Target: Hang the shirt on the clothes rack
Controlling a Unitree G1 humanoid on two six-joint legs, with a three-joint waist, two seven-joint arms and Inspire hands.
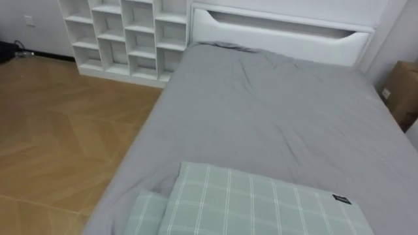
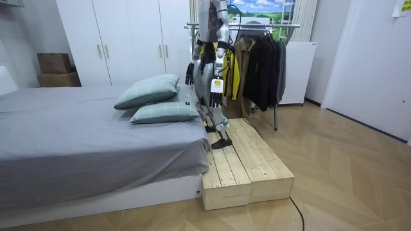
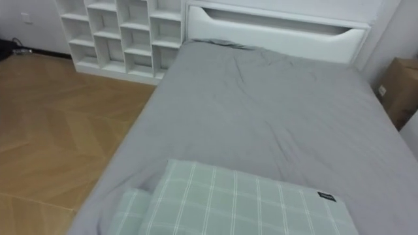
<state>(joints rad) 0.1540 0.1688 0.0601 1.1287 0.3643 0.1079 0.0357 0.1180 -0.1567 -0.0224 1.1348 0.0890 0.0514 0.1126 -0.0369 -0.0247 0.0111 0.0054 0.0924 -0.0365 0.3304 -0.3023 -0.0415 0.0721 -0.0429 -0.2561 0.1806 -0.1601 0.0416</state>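
In the room view I stand on a wooden platform [image 2: 247, 168] at the pillow end of a grey bed [image 2: 83, 138], facing along it. Behind me is a clothes rack [image 2: 257, 26] hung with dark jackets [image 2: 264, 70] and a yellow garment [image 2: 229, 72]. My left hand [image 2: 216, 85] hangs by my hip on the camera's side. My right hand [image 2: 190, 73] hangs on the far side, over the bed's corner. Neither hand visibly carries a garment. The grey sheet [image 1: 274, 117] is bare of clothes.
Two green checked pillows [image 1: 261, 205] lie at the near end of the bed. A white headboard [image 1: 281, 32] closes the far end, white cube shelves [image 1: 124, 32] stand at far left, and a cardboard box [image 1: 401, 91] at right. Wood floor [image 1: 59, 130] runs along the bed's left.
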